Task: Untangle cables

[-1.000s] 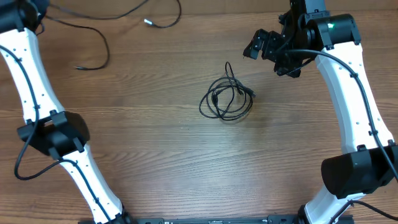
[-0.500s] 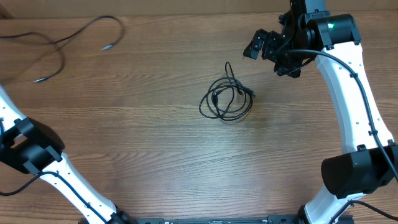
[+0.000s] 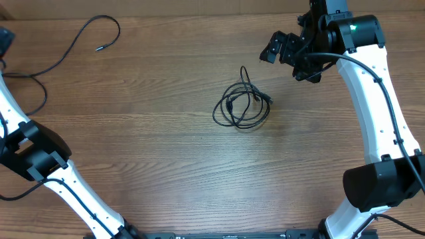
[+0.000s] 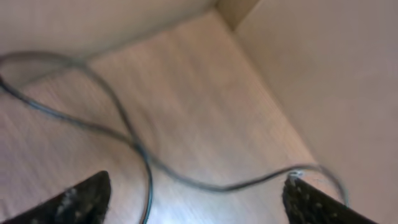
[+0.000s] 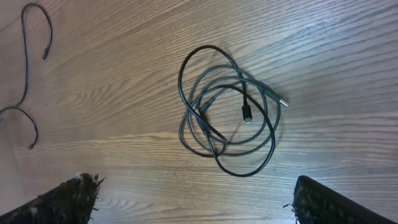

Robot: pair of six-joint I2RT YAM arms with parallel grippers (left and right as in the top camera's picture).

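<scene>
Overhead view shows me the knotted coil of cables (image 3: pixel 242 106) lying near the middle of the table (image 3: pixel 166 172), well apart from both arms. One loose strand (image 3: pixel 73 38) curves in the far left corner. Its plug tip is visible, and the other end curls back beside the left arm at the left edge. The left arm is mostly cut off there.

The left wrist view is blurred. The left gripper (image 4: pixel 196 202) has its fingers (image 4: pixel 87 196) standing wide apart in the bottom corners, and nothing is clamped between them. The strand crosses the wood below and leaves at the lower edge, so I cannot tell if it touches a finger. A small silver tip lies just beside the other finger.

In the right wrist view the right gripper (image 5: pixel 202 202) is spread fully and holds nothing. Only its fingertips show, and the coil lies ahead of them, not touched.
</scene>
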